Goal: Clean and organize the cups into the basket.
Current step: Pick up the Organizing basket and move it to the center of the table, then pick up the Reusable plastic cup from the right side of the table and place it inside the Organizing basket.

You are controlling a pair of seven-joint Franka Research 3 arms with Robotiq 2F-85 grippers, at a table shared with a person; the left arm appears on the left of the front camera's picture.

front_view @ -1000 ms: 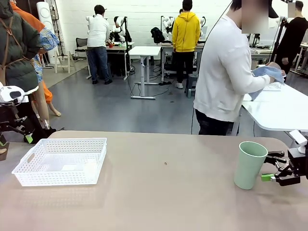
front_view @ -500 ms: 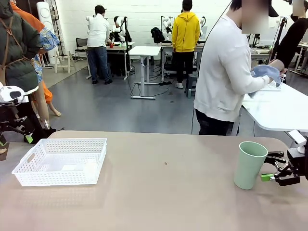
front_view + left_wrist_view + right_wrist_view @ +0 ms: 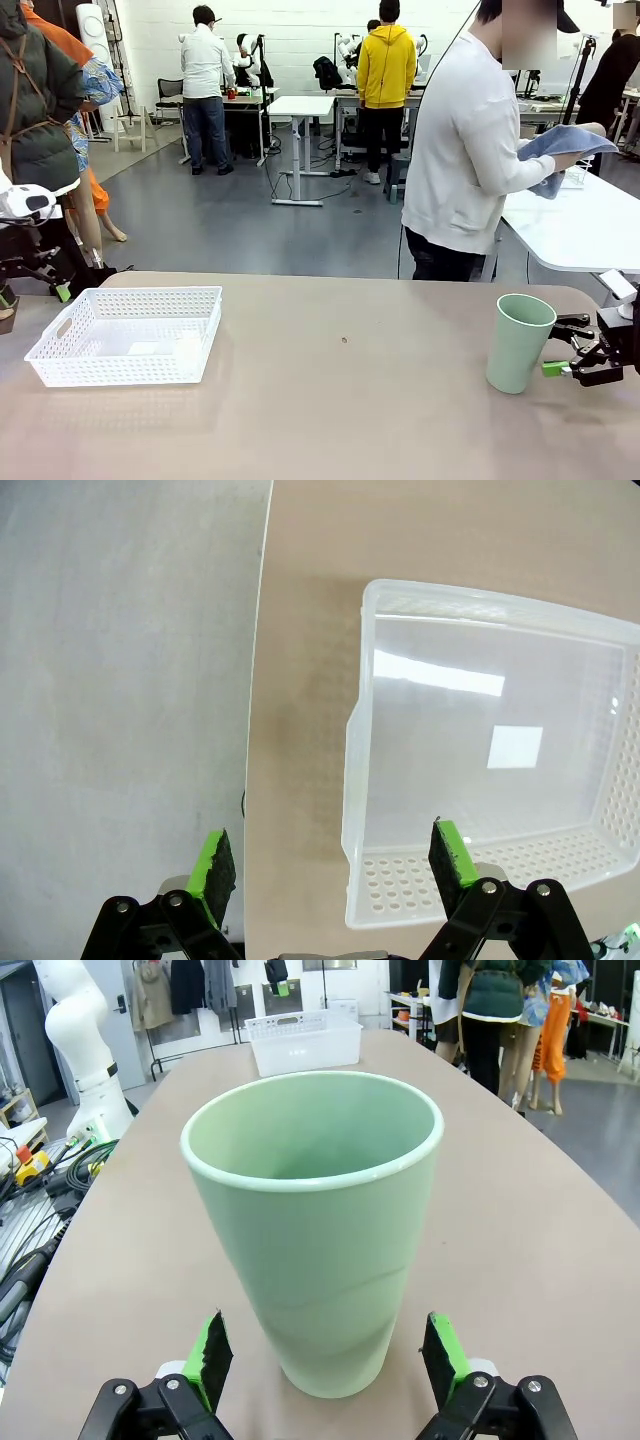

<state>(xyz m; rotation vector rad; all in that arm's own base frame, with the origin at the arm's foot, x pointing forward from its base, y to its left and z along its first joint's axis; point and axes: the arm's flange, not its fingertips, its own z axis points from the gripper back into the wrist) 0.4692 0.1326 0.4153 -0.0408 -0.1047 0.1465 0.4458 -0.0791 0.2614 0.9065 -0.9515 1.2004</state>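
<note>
The table [image 3: 340,410] carries the basket [image 3: 120,372] with its open side up, I think so that cups can be laid into it. Well apart from the basket, far to its right, stands the mint cup [image 3: 518,343]. It is upright: long axis vertical, mouth up, narrow base on the table. The right gripper [image 3: 562,346], just beyond the cup from the basket, has its fingers spread beside the cup's lower part, probably for a side grasp; it clamps nothing. The left gripper [image 3: 332,860] hangs over the basket's edge, fingers apart, empty.
</note>
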